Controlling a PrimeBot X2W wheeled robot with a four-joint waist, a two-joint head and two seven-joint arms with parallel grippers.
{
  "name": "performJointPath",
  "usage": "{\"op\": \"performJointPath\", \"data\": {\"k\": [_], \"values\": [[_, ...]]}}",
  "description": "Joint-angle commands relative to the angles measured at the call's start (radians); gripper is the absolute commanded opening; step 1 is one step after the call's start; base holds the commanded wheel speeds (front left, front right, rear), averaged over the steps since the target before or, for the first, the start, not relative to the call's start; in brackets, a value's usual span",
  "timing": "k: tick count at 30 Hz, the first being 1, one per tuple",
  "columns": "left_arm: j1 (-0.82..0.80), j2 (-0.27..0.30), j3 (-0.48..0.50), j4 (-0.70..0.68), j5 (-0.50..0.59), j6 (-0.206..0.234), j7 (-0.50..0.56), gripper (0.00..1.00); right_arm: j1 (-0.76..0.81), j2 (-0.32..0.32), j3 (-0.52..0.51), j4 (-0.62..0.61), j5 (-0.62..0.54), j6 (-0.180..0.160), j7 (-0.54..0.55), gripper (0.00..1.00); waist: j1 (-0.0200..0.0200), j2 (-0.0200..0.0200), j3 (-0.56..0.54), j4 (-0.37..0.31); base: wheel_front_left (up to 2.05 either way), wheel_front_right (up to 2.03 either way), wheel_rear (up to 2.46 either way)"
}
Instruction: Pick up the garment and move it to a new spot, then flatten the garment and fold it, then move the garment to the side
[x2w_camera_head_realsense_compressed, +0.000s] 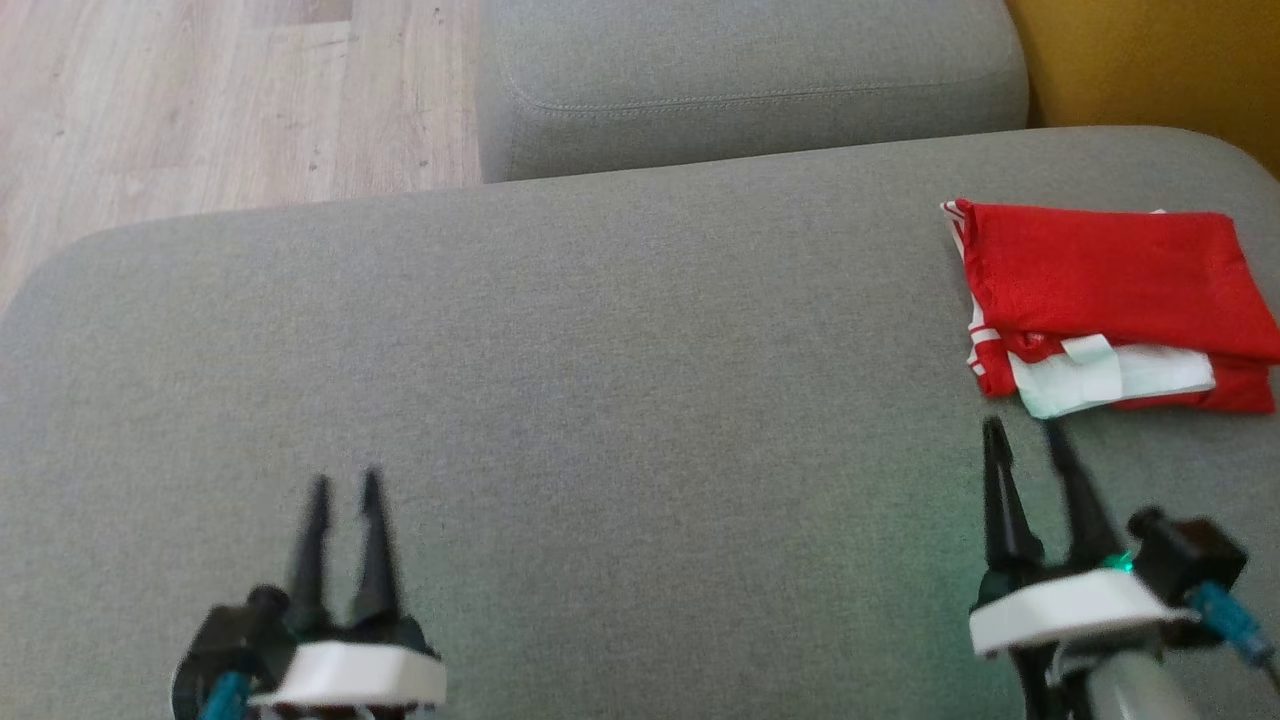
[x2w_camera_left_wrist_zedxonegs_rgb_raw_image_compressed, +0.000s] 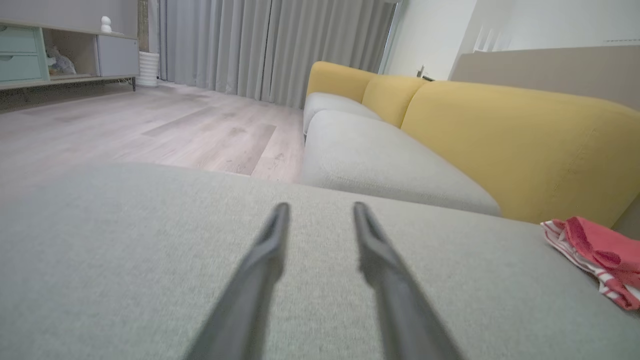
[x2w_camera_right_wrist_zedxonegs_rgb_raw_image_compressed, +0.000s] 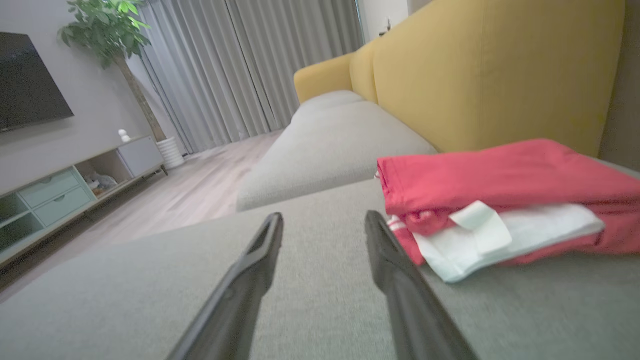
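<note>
Plainly, left gripper (x2w_camera_head_realsense_compressed: 346, 480) and right gripper (x2w_camera_head_realsense_compressed: 1021, 428) stand parted, empty (garment (x2w_camera_head_realsense_compressed: 1100, 270) just beyond the right one).

A: Item 1?
B: Garment (x2w_camera_head_realsense_compressed: 1110, 280): red cloth, white striped trim along its left edge, a white panel with a white tab at the near side.
A: State and place?
B: Folded into a flat, roughly rectangular stack. Lies on the grey seat cushion (x2w_camera_head_realsense_compressed: 600, 350), by its right edge, toward the far right corner.
</note>
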Motion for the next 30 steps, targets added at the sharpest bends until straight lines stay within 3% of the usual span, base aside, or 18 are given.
{"op": "performJointPath", "data": {"k": [1, 30], "values": [[0.003, 0.000, -0.001, 0.010, -0.001, 0.000, 0.002, 0.00, 0.003, 0.000, 0.001, 0.009, 0.001, 0.000, 0.000, 0.00, 0.0000, 0.0000, 0.000, 0.000, 0.00, 0.00, 0.00], [-0.014, 0.000, 0.048, 0.037, -0.273, -0.030, 0.080, 0.00, -0.005, -0.009, -0.018, 0.024, 0.291, 0.001, 0.066, 0.00, 0.0000, 0.0000, -0.001, 0.007, 0.00, 0.00, 0.00]]}}
